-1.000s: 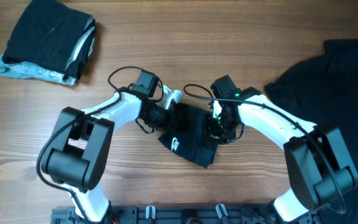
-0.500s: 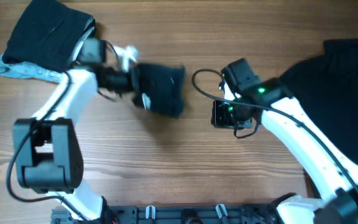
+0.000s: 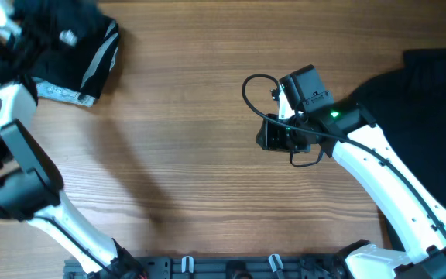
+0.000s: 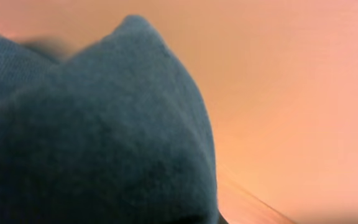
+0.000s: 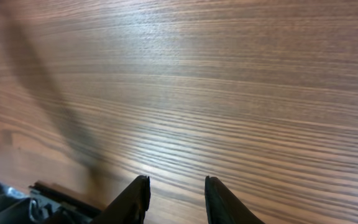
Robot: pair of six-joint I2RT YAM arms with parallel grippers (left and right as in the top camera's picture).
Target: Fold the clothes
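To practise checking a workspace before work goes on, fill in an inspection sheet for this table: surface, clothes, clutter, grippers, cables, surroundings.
Surface: wooden table, no stains or damage seen.
Job's things: folded shirt with a white logo, blurred, over the folded pile in the far left corner; dark unfolded garment at the right edge.
Clutter: nothing seen.
Grippers: left gripper shut on the folded shirt, with fabric covering about the left half of its wrist view; right gripper open and empty above the wood.
Cables: black cable looped at the right wrist, apart from the clothes.
Surroundings: black rail along the near edge; otherwise nothing seen.
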